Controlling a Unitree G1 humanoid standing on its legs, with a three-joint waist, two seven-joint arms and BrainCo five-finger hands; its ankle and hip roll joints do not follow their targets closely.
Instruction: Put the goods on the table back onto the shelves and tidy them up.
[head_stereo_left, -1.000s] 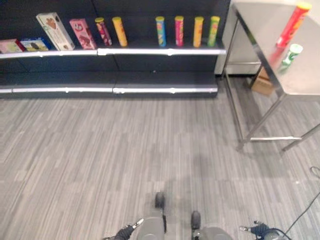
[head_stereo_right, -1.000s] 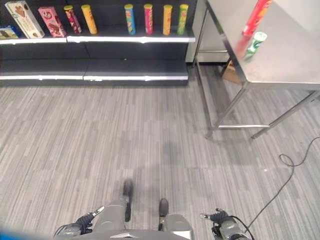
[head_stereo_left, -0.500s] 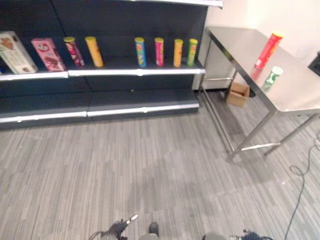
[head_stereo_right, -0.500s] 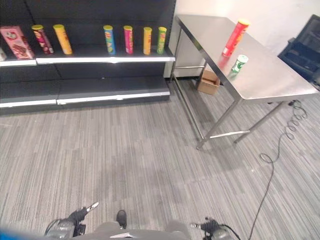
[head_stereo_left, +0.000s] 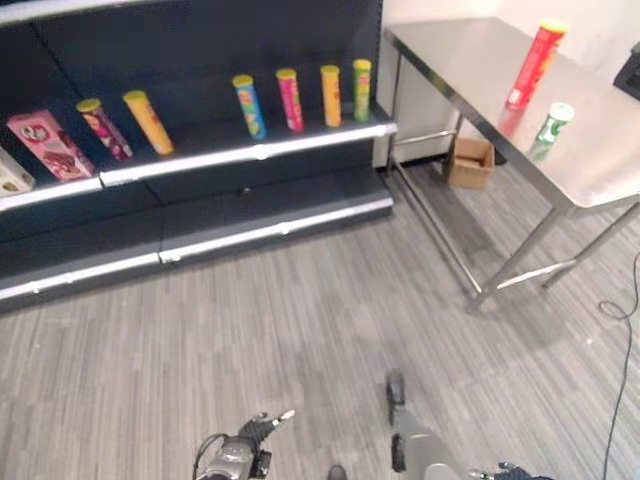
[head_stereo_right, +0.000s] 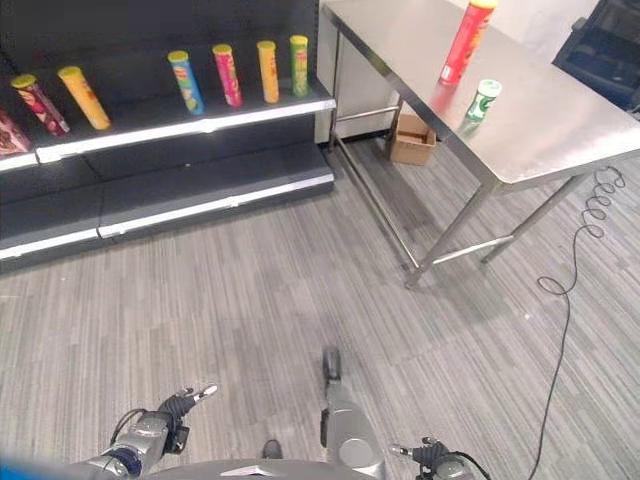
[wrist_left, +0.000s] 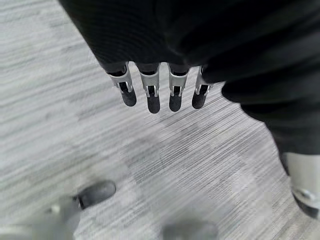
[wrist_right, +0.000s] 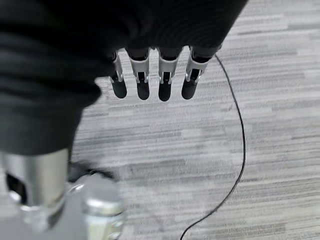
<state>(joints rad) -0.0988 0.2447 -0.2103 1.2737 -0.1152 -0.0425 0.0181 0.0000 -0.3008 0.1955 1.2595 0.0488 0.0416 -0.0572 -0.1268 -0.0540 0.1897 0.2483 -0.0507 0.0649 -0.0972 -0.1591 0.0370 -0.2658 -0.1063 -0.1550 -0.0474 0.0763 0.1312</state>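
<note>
At the far left of your view, a pink box (head_stereo_left: 48, 145) leans on the upper shelf (head_stereo_left: 240, 152), with the corner of a pale box (head_stereo_left: 10, 173) just beside it at the frame edge. Next along the same shelf you have a dark red tube (head_stereo_left: 101, 128) and a yellow tube (head_stereo_left: 148, 121), both tilted. Further right, well apart from those two, four tubes stand in a close row: blue tube (head_stereo_left: 249, 106), pink tube (head_stereo_left: 290, 99), orange tube (head_stereo_left: 331, 95) and green tube (head_stereo_left: 361, 90). The lower shelf (head_stereo_left: 270, 215) runs beneath.

Low in the view, your left hand (head_stereo_left: 262, 428) hangs over the grey striped floor (head_stereo_left: 300, 320); in its wrist view the fingers (wrist_left: 151, 95) point straight down, relaxed and holding nothing. Your right hand (head_stereo_right: 428, 456) shows at the bottom edge, and its fingers (wrist_right: 165, 82) likewise hang straight and empty over the floor.

Right of the shelving, a small cardboard box (head_stereo_left: 468, 162) sits on the floor under the steel counter (head_stereo_left: 600, 170). On the counter, the goods waiting for you are a tall red tube (head_stereo_left: 532, 64) standing upright and, near it to the right, a short green-and-white can (head_stereo_left: 553, 122).
</note>
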